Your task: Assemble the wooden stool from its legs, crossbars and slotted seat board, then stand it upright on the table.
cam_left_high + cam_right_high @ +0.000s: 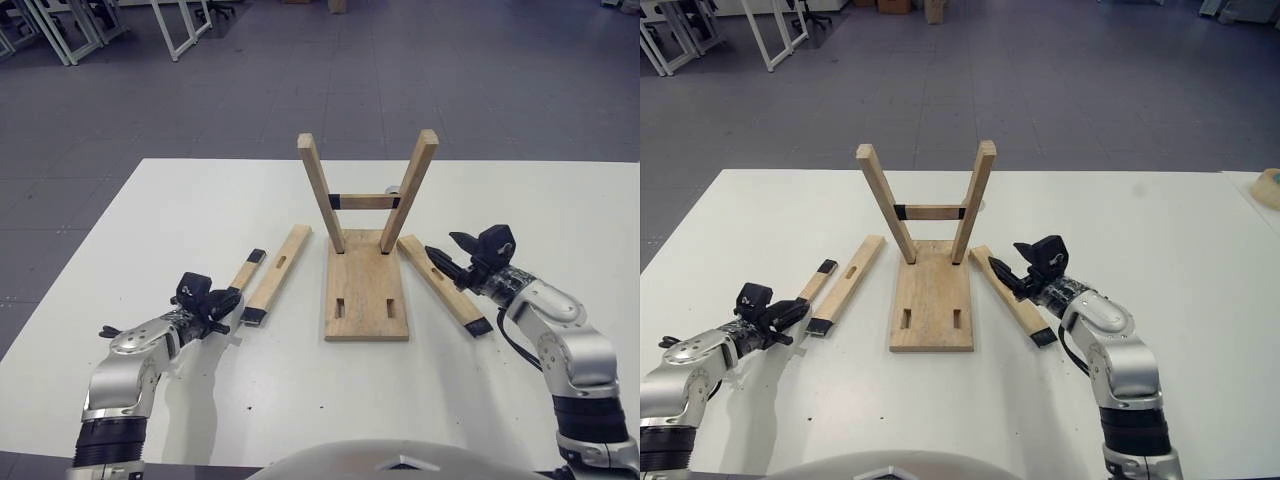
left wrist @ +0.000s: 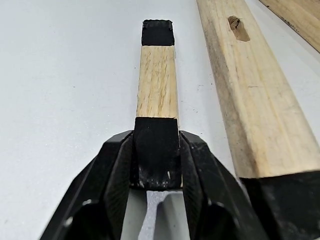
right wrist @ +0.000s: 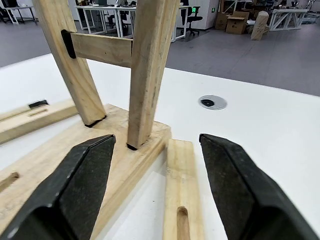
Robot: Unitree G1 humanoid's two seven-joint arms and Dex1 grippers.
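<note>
Left gripper (image 2: 157, 172) fingers (image 2: 117, 175) narrow, clamped on the black near end of the crossbar (image 2: 157, 80), one finger on each side face. Crossbar lies flat on the worktop (image 1: 150, 220), long axis running away from the robot and slightly right, far black tip free. Left leg (image 1: 278, 272) lies just beside it on the seat side, roughly parallel, slot up, black cap at the near end.

Right gripper (image 3: 157, 142) fingers wide apart, holding nothing. Right leg (image 3: 181, 200) lies flat below them; they do not touch it. It runs from the seat's far right corner diagonally out to near right, slot up, black cap nearest the robot.

Seat (image 1: 366, 290) lies flat mid-worktop, long axis away from the robot, two near slots open. Two upright legs (image 1: 322, 195) stand in its far end, splayed, joined by a fitted crossbar (image 1: 366, 201)
</note>
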